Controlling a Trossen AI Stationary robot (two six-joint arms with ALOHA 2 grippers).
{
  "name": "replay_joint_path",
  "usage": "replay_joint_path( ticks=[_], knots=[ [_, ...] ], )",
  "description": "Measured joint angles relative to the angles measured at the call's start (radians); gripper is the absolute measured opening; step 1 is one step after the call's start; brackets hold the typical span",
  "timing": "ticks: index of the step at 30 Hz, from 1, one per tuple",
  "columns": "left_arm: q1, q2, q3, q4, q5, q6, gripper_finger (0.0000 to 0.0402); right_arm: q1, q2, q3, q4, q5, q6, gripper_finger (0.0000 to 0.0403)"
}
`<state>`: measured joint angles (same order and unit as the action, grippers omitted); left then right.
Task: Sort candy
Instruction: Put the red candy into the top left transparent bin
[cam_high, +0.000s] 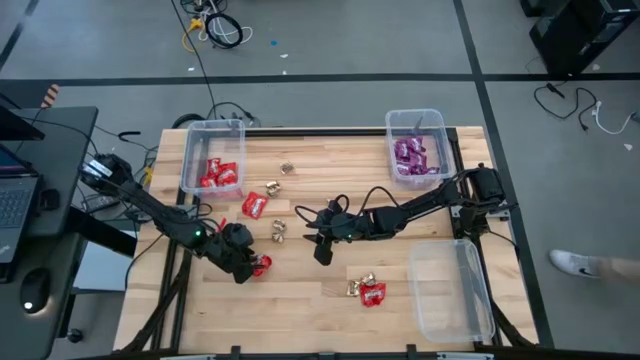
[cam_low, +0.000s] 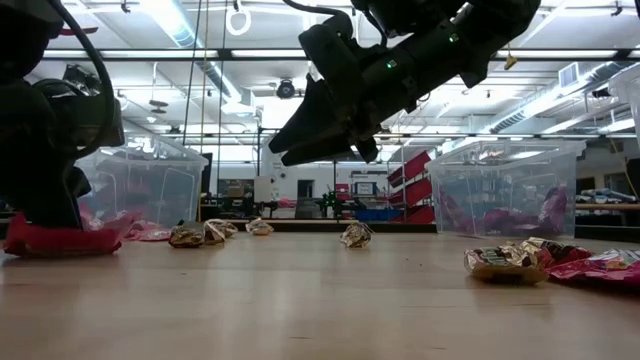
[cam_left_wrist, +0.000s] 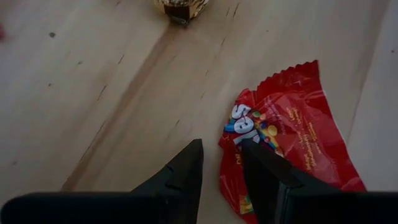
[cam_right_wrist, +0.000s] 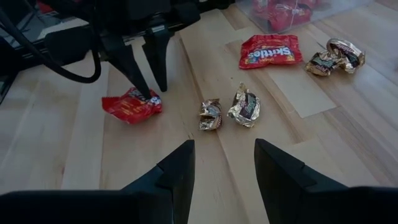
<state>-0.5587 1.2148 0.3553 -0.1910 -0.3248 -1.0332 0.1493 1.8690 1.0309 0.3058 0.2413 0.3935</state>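
A flat red candy packet (cam_left_wrist: 292, 118) lies on the wooden table near its front left (cam_high: 262, 265). My left gripper (cam_left_wrist: 221, 162) stands open over the packet's edge, slanting down. My right gripper (cam_right_wrist: 224, 168) hangs open above the middle of the table (cam_high: 322, 250), clear of everything, with nothing between its fingers. Two gold foil pieces (cam_right_wrist: 210, 114) lie on the wood ahead of it. Another red packet (cam_high: 255, 205) lies flat farther back. A gold piece and a red packet (cam_high: 368, 290) lie near the front. My left gripper comes down slanting from the table's left. One fingertip (cam_left_wrist: 252, 152) stands on the red packet near its edge (cam_left_wrist: 230, 165). The other finger is over bare wood beside it. The packet lies flat on the table, unpinched.
A clear bin with red packets (cam_high: 190, 150) stands at the back left. A clear bin with purple packets (cam_high: 440, 135) stands at the back right. A third clear bin (cam_high: 480, 300) is at the front right. A lone gold piece (cam_high: 288, 168) lies between the back bins.
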Motion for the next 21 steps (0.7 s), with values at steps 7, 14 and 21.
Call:
replay_joint_path(
  ticks=[7,14,21],
  knots=[
    [0.0,-0.006,0.011,-0.028,0.0,0.004,0.0116,0.0,0.0,0.0,0.0,0.0,0.0,0.0151],
    [0.0,-0.01,0.064,-0.216,-0.05,-0.008,0.0116,0.0,0.0,0.0,-0.001,0.0,-0.001,0.0151],
    [0.0,-0.01,0.109,-0.308,-0.057,-0.013,0.0115,0.0,0.0,0.0,-0.001,0.0,-0.003,0.0151]
  ],
)
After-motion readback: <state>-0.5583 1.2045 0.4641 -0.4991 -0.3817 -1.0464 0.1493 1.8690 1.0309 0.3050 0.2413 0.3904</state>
